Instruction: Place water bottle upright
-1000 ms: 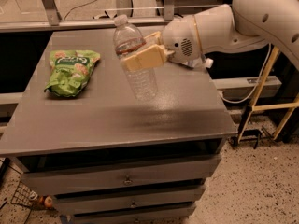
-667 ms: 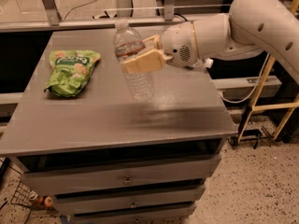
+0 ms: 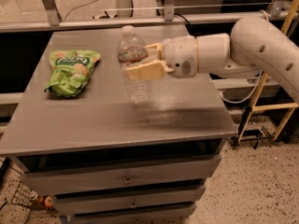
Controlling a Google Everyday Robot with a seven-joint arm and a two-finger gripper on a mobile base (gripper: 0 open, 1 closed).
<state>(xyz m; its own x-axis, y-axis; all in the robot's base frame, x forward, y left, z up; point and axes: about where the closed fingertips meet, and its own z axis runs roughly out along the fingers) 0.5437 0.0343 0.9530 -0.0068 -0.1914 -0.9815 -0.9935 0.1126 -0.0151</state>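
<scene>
From my station I see a grey desk (image 3: pixel 117 125) filling the middle of the frame, with drawers (image 3: pixel 126 174) stacked under its top. The gripper (image 3: pixel 138 60) sits over the desk's upper centre. Speckled floor (image 3: pixel 261 190) shows at lower right, with a yellow frame (image 3: pixel 268 108) at the right edge. A metal rail (image 3: pixel 93 23) crosses the top, and a wire basket (image 3: pixel 21 197) sits at lower left.

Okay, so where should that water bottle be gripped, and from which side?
Grip the water bottle around its ribbed middle, just under the dark label, coming in level from the picture's right, as the gripper does now, shut on it. The bottle is about upright over the table, so a side grip spans its round body.
</scene>
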